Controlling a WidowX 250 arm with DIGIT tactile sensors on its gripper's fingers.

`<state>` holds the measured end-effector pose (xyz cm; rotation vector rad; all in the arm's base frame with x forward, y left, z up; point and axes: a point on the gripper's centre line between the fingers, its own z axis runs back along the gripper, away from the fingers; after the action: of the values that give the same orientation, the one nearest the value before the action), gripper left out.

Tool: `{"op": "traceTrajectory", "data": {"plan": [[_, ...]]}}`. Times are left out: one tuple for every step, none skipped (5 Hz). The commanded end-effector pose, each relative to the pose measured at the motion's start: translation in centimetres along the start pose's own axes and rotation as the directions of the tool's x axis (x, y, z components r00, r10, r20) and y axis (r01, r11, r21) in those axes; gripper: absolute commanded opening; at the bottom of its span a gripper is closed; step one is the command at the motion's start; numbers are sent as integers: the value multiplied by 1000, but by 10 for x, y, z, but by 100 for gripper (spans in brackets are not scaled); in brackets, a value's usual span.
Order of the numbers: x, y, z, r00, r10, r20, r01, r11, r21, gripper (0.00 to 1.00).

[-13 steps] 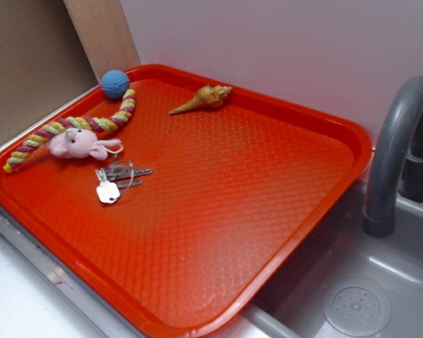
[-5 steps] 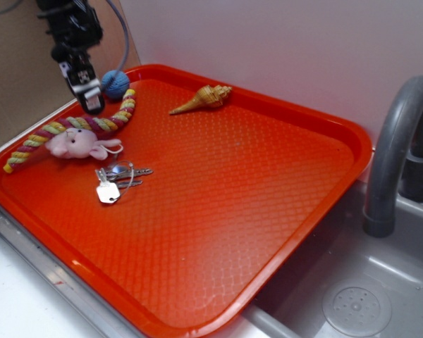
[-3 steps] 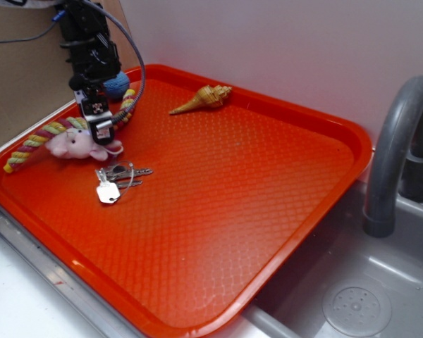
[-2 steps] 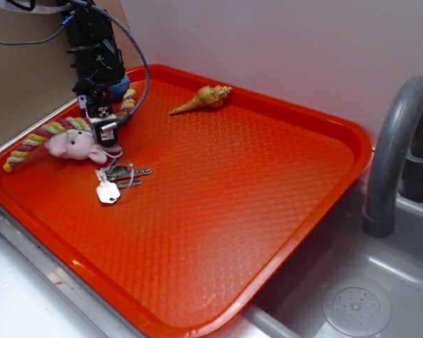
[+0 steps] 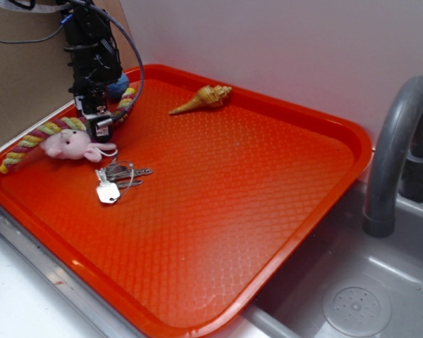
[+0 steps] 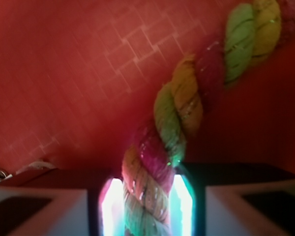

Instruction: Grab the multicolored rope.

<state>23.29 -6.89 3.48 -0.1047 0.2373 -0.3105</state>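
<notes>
Landmark: the red tray (image 5: 282, 211). Off the tray's near right corner lies a grey sink (image 5: 352, 296), with a grey faucet (image 5: 395, 151) beside the tray's right edge. On the tray's left part, nearest the front, rests a bunch of keys (image 5: 113, 179). Just behind the keys lies a pink plush toy (image 5: 70, 143), touching the rope (image 5: 28, 141), which curves along the tray's left rim. The gripper (image 5: 99, 127) stands over the rope's middle. In the wrist view the rope (image 6: 172, 128) runs between the fingers (image 6: 39, 209), which are closing on it. Beyond, near the tray's far left corner, sits a blue ball (image 5: 118, 86). A seashell (image 5: 203, 97) lies near the far rim.
</notes>
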Motion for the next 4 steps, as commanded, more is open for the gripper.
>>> {"op": "traceTrajectory", "data": {"plan": [[-21, -35, 79, 990, -19, 139, 14, 999, 34, 0], [-38, -63, 115, 975, -60, 212, 47, 997, 64, 0], [-65, -104, 153, 940, -83, 330, 82, 996, 19, 0], [-85, -119, 177, 909, -61, 411, 70, 998, -5, 0]]}}
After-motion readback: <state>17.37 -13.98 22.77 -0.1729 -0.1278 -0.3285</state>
